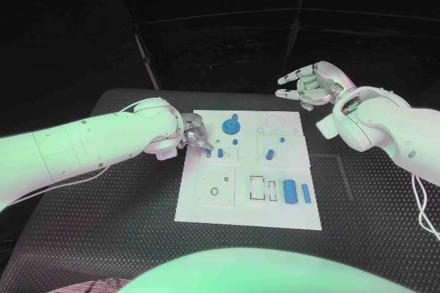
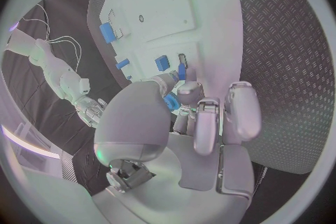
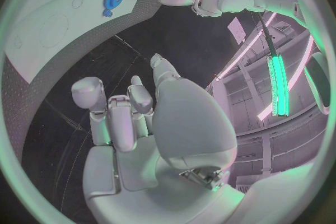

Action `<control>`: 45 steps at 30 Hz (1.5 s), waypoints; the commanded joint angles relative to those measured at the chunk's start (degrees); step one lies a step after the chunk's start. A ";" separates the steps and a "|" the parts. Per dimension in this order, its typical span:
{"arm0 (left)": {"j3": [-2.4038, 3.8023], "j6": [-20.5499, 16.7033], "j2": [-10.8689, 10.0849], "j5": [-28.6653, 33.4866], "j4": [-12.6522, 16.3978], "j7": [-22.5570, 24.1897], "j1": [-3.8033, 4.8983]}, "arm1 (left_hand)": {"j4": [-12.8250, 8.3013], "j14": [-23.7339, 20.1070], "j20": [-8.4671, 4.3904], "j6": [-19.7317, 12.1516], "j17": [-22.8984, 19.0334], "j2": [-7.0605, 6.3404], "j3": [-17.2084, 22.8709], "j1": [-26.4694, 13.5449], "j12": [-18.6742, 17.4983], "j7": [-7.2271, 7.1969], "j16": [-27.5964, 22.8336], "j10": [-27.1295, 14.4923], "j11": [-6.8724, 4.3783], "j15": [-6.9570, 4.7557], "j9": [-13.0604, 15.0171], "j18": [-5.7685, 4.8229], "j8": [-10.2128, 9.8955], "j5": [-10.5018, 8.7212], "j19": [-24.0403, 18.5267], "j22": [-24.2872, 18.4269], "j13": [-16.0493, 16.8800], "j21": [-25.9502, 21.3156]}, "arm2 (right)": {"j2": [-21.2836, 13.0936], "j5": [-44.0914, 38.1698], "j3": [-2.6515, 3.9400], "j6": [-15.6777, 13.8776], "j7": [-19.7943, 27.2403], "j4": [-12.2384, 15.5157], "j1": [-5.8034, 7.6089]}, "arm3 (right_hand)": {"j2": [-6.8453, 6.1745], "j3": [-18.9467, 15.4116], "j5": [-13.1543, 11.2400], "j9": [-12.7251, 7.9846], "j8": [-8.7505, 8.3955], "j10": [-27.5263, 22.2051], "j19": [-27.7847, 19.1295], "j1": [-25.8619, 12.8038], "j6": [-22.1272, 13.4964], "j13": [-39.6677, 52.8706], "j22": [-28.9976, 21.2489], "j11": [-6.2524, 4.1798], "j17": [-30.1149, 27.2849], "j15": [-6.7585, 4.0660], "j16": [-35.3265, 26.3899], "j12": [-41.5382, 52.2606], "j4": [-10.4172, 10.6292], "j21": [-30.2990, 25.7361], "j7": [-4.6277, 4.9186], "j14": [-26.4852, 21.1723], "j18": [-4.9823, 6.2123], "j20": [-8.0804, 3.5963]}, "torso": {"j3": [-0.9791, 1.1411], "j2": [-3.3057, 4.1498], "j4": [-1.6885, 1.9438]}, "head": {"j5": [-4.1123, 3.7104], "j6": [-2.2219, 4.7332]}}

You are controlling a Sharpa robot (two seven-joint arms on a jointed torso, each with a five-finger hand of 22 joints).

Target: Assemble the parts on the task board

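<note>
The left hand (image 1: pixel 192 135) is pinching a small blue part (image 2: pixel 171 102) at the board's (image 1: pixel 220 207) nine-o'clock edge; the right hand (image 1: pixel 313 83) (fingers partly curled, holding nothing) is hovering well off at one o'clock.

white task board (image 1: pixel 213 207), blue parts (image 1: pixel 290 191) scattered

Bench (image 1: pixel 110 242): black, matt, raised tread pattern, rough-looking from my feed. Task board (image 1: pixel 247 213): white plate, smooth, flat finish, slight sheen in left wrist view; I read it as plastic, can't confirm. Parts (image 1: pixel 290 191): blue, smooth, plastic-looking, mild gloss. Left hand (image 1: pixel 194 135): silvery shell, satin finish, finger segments smooth and rounded. Right hand (image 1: pixel 311 83): same silvery look, soft highlights on palm. Arms: white glossy casings, hard plastic by look. Small blue piece at left fingers (image 2: pixel 171 102): smooth.
</note>
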 commanded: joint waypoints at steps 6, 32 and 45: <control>-0.14 3.30 -0.32 -2.05 0.46 -0.38 -0.22 | -6.92 5.85 0.13 -0.05 15.09 0.51 7.30 -0.05 0.31 -0.36 0.18 0.35 -0.11 -0.38 0.47 -0.38 0.27 0.38 0.38 0.11 0.04 0.32 | 0.08 0.12 0.04 0.37 0.47 0.03 0.10 | 0.40 -0.18 0.36 -0.04 0.40 -0.36 -0.36 0.06 0.20 0.00 -0.09 -0.16 1.71 -0.33 -0.21 -0.18 -0.17 -0.20 -0.29 2.87 0.48 -0.18 | 0.02 -0.04 0.00 | 0.04 -0.18; -0.14 5.05 -0.31 -2.10 0.69 -0.51 -0.62 | -6.97 5.85 0.12 -0.02 15.09 0.44 7.47 -0.13 0.33 -0.38 0.18 0.39 -0.13 -0.39 0.51 -0.37 0.34 0.39 0.37 0.09 0.07 0.29 | 0.15 0.12 0.03 0.51 0.50 -0.06 0.09 | 0.40 -0.18 0.36 -0.04 0.40 -0.36 -0.36 0.06 0.20 0.00 -0.09 -0.16 1.71 -0.33 -0.21 -0.18 -0.17 -0.20 -0.29 2.87 0.48 -0.18 | 0.04 -0.02 -0.04 | 0.03 0.05; -0.14 6.40 -0.28 -2.10 0.88 -0.55 -0.74 | -7.09 5.85 0.10 -0.01 15.09 0.27 7.76 -0.28 0.27 -0.40 0.18 0.38 -0.15 -0.41 0.59 -0.38 0.45 0.38 0.41 0.15 0.00 0.32 | 0.06 0.12 0.03 0.56 0.45 -0.02 0.09 | 0.40 -0.18 0.36 -0.04 0.40 -0.36 -0.36 0.06 0.20 0.00 -0.09 -0.16 1.71 -0.33 -0.21 -0.18 -0.17 -0.20 -0.29 2.87 0.48 -0.18 | 0.02 -0.02 -0.03 | -0.05 -0.02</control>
